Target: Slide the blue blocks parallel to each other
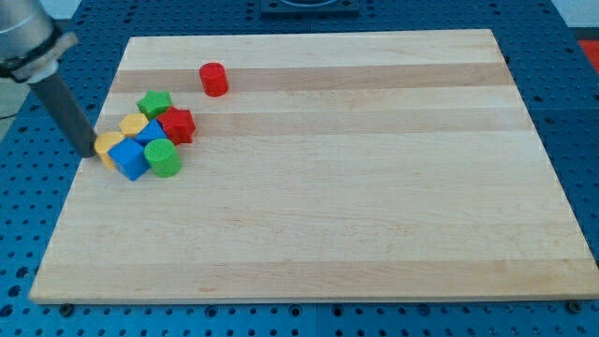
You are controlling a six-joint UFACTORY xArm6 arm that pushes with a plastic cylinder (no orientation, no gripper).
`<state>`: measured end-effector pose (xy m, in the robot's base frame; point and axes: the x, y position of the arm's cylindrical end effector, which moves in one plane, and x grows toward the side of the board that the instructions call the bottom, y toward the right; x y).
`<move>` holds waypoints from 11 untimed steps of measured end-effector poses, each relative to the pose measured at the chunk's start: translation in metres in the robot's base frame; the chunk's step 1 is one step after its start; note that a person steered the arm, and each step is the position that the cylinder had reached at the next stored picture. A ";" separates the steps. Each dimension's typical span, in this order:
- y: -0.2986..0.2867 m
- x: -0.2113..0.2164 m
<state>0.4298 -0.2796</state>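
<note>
My tip (pixel 93 153), a bare rod holding nothing, touches the yellow block (pixel 108 145) beside the blue cube (pixel 130 159), frame upper left.

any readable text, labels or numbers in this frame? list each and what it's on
None: no word, label, brand, number or sign shows anywhere.
The wooden board is bare wood grain.
The block cluster, including the blue cube and the other blue block, carries no markings.
The lone red cylinder is plain.
My tip, left of the cluster, is unmarked.
</note>
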 end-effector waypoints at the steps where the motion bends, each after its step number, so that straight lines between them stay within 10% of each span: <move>1: 0.042 0.001; 5: 0.046 0.077; 11: 0.206 0.015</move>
